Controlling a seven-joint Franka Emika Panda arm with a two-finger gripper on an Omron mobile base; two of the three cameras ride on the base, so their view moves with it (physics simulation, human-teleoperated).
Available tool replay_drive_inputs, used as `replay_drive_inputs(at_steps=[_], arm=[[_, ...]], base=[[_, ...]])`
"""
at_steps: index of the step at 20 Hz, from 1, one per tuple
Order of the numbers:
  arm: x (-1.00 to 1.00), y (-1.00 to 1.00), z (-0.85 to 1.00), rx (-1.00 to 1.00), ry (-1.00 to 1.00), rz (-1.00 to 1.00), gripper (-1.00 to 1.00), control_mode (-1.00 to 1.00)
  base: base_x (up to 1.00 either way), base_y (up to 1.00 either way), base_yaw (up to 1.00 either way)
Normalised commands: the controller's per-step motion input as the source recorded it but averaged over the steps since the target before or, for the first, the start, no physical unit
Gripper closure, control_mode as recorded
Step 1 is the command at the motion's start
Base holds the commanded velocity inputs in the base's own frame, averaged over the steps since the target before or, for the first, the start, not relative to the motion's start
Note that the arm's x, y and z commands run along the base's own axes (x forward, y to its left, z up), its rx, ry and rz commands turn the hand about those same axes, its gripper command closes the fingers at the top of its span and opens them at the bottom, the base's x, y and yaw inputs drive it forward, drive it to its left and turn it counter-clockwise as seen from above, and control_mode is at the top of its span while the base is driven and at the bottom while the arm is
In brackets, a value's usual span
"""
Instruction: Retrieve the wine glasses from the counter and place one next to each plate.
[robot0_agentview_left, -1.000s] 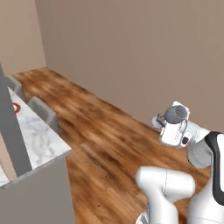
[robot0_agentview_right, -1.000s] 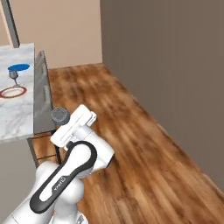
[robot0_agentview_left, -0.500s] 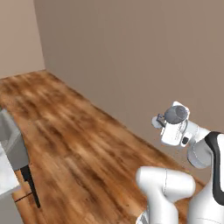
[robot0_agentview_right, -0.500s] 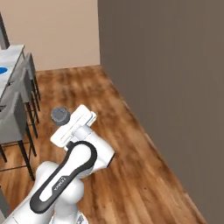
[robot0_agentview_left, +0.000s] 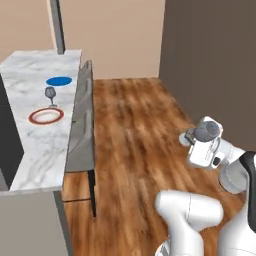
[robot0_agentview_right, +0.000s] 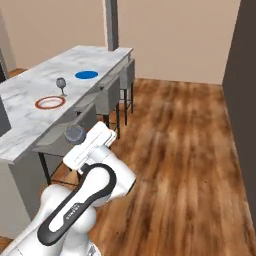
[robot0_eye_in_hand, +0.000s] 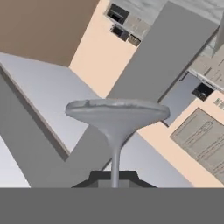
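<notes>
Glass (robot0_agentview_left: 50, 95) between plates (robot0_agentview_left: 46, 116) on island (robot0_agentview_left: 35, 145) (stools (robot0_agentview_left: 80, 142) alongside, seemingly tucked).

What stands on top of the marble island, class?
On the island: a blue plate, a red-rimmed plate, and one wine glass between them. Its near end is cut off by the frame edge.

A long marble island (robot0_agentview_left: 42, 145) with a white, grey-veined tabletop runs along the left of both base views. Grey stools (robot0_agentview_right: 107, 97) stand tucked against its near edge on thin dark legs. A brown wood-plank floor (robot0_agentview_right: 185, 145) spreads across the room. A peach wall (robot0_agentview_left: 112, 37) closes the far end, and a darker brown wall (robot0_agentview_left: 210, 65) stands to the right. A grey post (robot0_agentview_right: 111, 22) rises behind the island; what it belongs to is unclear.
</notes>
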Motion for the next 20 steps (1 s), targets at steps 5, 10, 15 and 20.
replay_drive_inputs(at_steps=[5,10,15,20], arm=[[0.0,0.0,0.0,0.0,0.0,0.0,1.0,1.0],[0.0,0.0,0.0,0.0,0.0,0.0,1.0,1.0],[0.0,0.0,0.0,0.0,0.0,0.0,1.0,1.0],[0.0,0.0,0.0,0.0,0.0,0.0,1.0,1.0]], base=[[0.13,-0.44,0.81],[0.13,-1.0,0.46],[0.72,-1.0,0.44],[0.99,-1.0,0.43]])
